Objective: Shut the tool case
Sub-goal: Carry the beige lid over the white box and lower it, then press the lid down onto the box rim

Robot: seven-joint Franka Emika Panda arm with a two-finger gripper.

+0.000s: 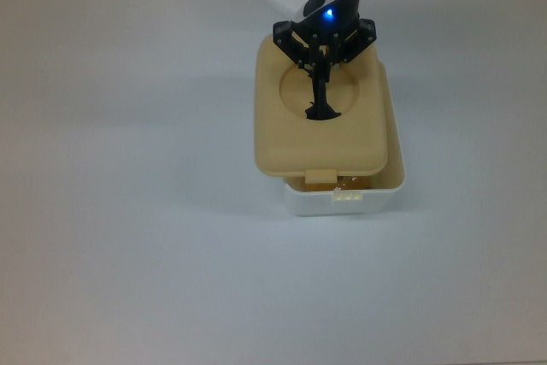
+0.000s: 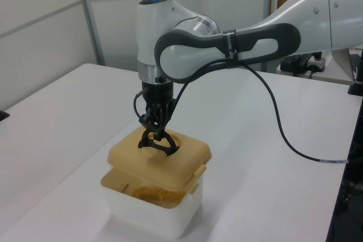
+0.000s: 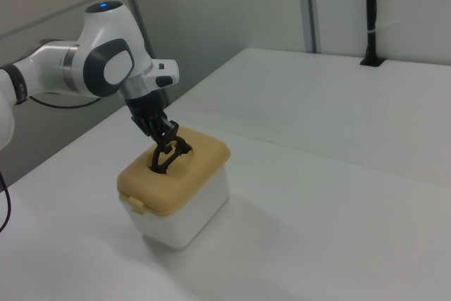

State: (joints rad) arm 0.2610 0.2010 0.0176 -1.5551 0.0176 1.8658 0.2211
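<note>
Fingers [image 1: 320,83] grip black handle [image 1: 322,107] of tan lid [image 1: 320,138], held over white tub [image 1: 342,201], offset toward top view's left.

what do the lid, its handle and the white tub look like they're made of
The lid: likely moulded plastic, matte tan, with rounded corners and a formed latch tab. Its handle: thin, black, probably plastic, though metal cannot be ruled out. The white tub: apparently plastic and smooth.

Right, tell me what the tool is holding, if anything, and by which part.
The tool holds the tan lid by its black handle, which stands in the lid's round recess. The lid hangs over the white tub, not yet seated.
</note>
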